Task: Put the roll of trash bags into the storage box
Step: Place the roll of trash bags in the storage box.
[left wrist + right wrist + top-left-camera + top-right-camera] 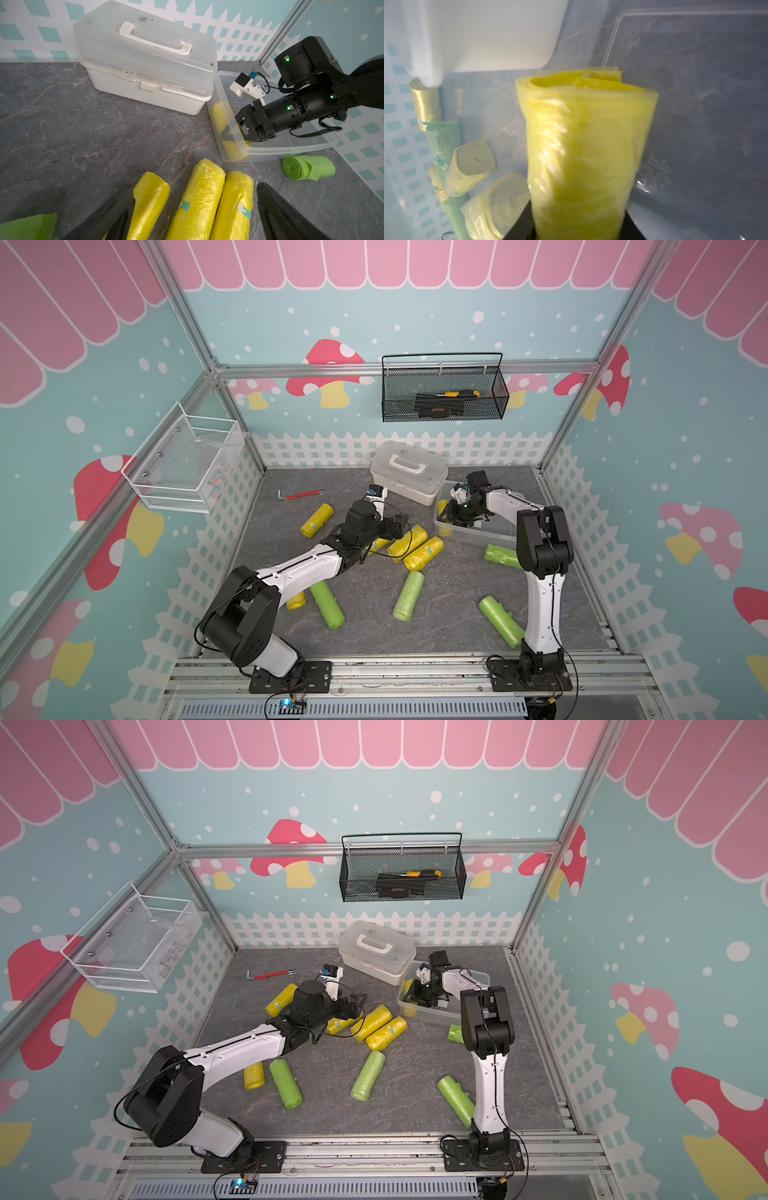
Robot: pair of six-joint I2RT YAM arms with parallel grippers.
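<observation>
right gripper holds a yellow roll inside the storage box

the right gripper (pixel 230 133) reaches down into the clear storage box (pixel 270 148), its jaws closed narrow around a yellow roll of trash bags (pixel 583 145). the roll is inside the box, along the end wall nearest the white case (pixel 145 62); whether it touches the box floor cannot be told. the left gripper (pixel 196 188) is spread wide and holds nothing, with 3 yellow rolls (pixel 197 203) lying side by side on the table (pixel 83 135) between its fingers in the left wrist view. 1 green roll (pixel 307 168) lies just outside the box.
</observation>
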